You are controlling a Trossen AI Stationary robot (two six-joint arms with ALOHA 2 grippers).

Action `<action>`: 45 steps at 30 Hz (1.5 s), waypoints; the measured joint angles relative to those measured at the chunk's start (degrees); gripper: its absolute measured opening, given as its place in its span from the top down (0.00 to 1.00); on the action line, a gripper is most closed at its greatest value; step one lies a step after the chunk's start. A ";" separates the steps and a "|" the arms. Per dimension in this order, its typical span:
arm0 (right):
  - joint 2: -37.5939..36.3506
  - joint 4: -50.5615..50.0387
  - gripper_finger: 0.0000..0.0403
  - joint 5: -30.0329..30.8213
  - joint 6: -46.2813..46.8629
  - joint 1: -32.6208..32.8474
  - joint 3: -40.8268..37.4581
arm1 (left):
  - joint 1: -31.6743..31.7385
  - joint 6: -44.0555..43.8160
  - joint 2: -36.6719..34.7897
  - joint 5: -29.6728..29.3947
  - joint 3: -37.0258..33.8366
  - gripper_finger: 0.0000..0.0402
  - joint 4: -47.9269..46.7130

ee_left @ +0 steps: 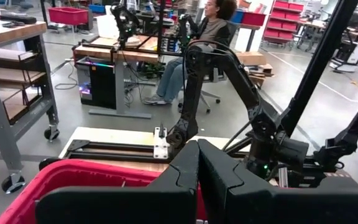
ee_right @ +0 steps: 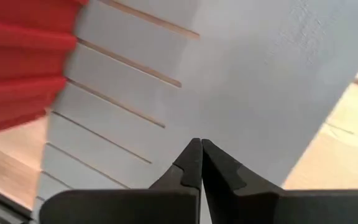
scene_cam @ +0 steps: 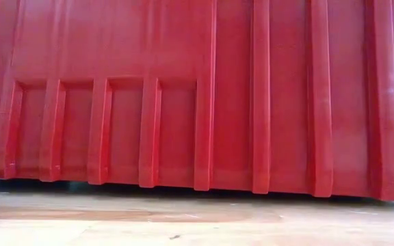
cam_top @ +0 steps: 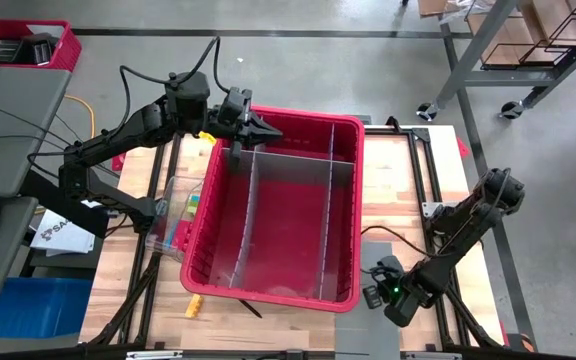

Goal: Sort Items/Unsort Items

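Note:
The big red bin (cam_top: 340, 215) with pale dividers stands mid-table and fills the low view (scene_cam: 197, 96). A clear tub (cam_top: 172, 215) with coloured items stands against the bin's left wall. A yellow piece (cam_top: 196, 305) and a thin dark stick (cam_top: 251, 308) lie on the wood by the bin's near-left corner. My left gripper (cam_top: 266, 128) hovers shut above the bin's far-left corner, nearly level (ee_left: 197, 152). My right gripper (cam_top: 376, 290) is shut and points down over a grey mat (ee_right: 229, 74), just off the bin's near-right corner (ee_right: 17, 62). Neither holds anything.
Black frame rails (cam_top: 423, 190) run along the table's right side, right of the bin. In the room beyond the table a person sits on a chair (ee_left: 197, 37). Bare wood lies in front of the bin (scene_cam: 197, 222).

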 joint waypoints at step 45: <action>31.12 1.20 0.48 -27.11 4.22 12.10 37.76 | -2.19 -0.17 0.24 0.09 0.00 1.00 -10.75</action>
